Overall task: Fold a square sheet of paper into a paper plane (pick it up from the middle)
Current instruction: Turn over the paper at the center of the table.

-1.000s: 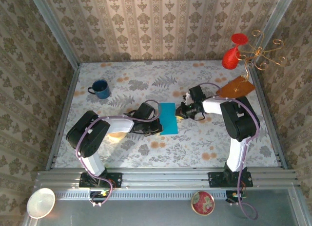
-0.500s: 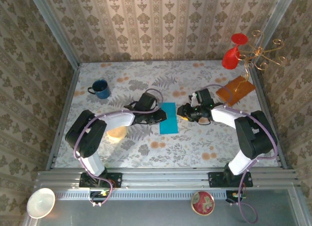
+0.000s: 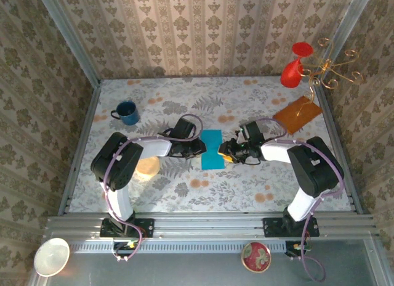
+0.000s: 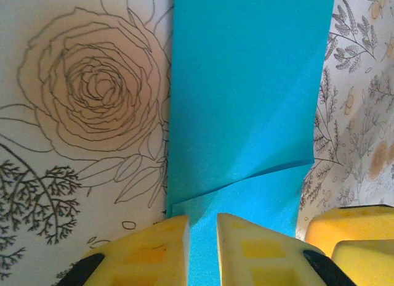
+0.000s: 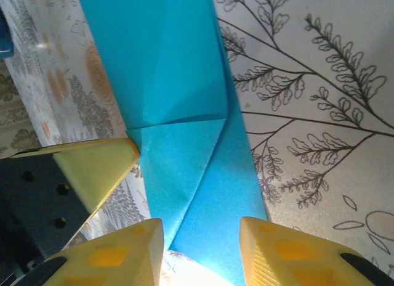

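- L gripper (image 4: 203,252)?
- Fingers a slit apart, tips down over the edge of the teal paper (image 4: 246,82). Not pinching it.
- R gripper (image 5: 200,255)?
- Spread wider, astride the paper's opp. edge, no squeeze.
- And the paper?
- Folded to a narrow strip w/ diagonal creases, flat on the floral table (image 3: 184,187), btw both grippers. Blue mug (image 3: 127,112) back left, orange sheet (image 3: 298,114) back right, both well apart from it.

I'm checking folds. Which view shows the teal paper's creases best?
Right wrist view: the teal paper lies close, its flap edge and diagonal creases sharp. Left wrist shows the paper with a flap edge; top external shows most of its outline, creases too small.
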